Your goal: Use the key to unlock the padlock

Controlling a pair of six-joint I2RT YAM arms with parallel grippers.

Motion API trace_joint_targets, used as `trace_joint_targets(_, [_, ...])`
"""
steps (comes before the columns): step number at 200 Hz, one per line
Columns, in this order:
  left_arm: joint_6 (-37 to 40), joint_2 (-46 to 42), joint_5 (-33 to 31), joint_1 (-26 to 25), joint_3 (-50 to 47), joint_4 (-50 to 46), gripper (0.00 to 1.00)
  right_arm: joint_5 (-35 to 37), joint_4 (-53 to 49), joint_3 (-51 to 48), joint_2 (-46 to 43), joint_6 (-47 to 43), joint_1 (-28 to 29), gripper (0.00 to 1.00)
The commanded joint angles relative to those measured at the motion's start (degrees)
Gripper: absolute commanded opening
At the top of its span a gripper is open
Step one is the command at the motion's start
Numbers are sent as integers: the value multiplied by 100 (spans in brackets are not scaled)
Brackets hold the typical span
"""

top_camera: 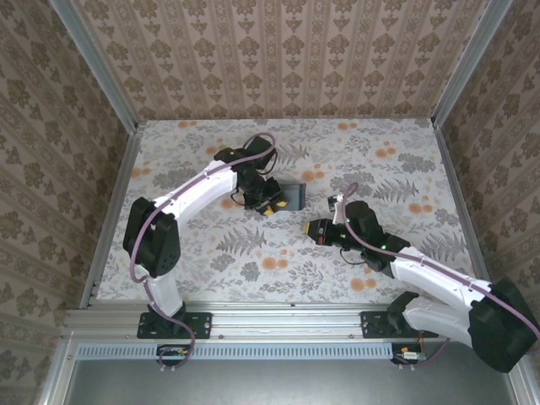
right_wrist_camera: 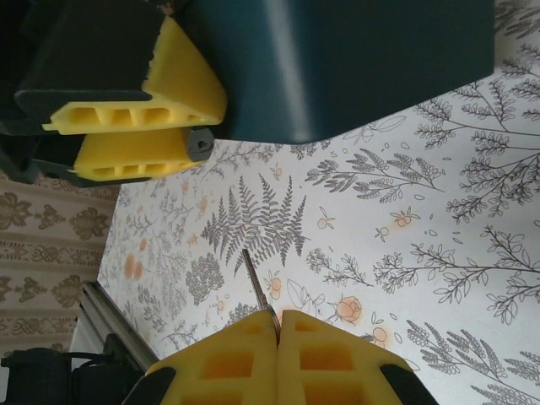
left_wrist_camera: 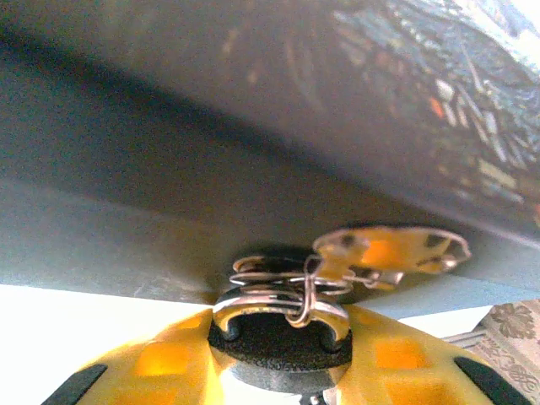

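The left arm's fingers [right_wrist_camera: 152, 145] clamp the small dark padlock [left_wrist_camera: 283, 342] just beside a dark blue tin [right_wrist_camera: 354, 59] on the floral-patterned desk [right_wrist_camera: 439, 219]. The shackle [left_wrist_camera: 278, 305] points toward the tin's side, and a wire ring [left_wrist_camera: 278, 278] carrying spare keys [left_wrist_camera: 392, 251] hangs on it. Apart from them, toward the desk's near edge, the right arm's fingers [right_wrist_camera: 280, 333] are pressed together on the key [right_wrist_camera: 253, 278] (only its thin pale blade pokes out). The blade is aimed toward the padlock, with bare desk between the two.

Left gripper [left_wrist_camera: 283, 364] pinches the padlock [left_wrist_camera: 272, 339] (shackle toward the tin [left_wrist_camera: 253, 126]).
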Motion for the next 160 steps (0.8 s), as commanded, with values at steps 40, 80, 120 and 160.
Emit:
trace_joint_targets(40, [-921,-245,-163,-336,637,-1112,8,-5,-1293,493,-590,-506,-67,0])
trace_joint_targets(80, [-1317,-224,-400,-465,597,-1603,8,-61,-1806,750,-774,-782,-126,0])
trace_joint_targets(120, [-1262,-38,-324,-536,1015,-2276,9,-285,-1853,886,-711,-860,-155,0])
trace_joint_targets(160, [-1223,247,-100,-459,1194,-2416,14,-373,-1725,945,-528,-915,-172,0])
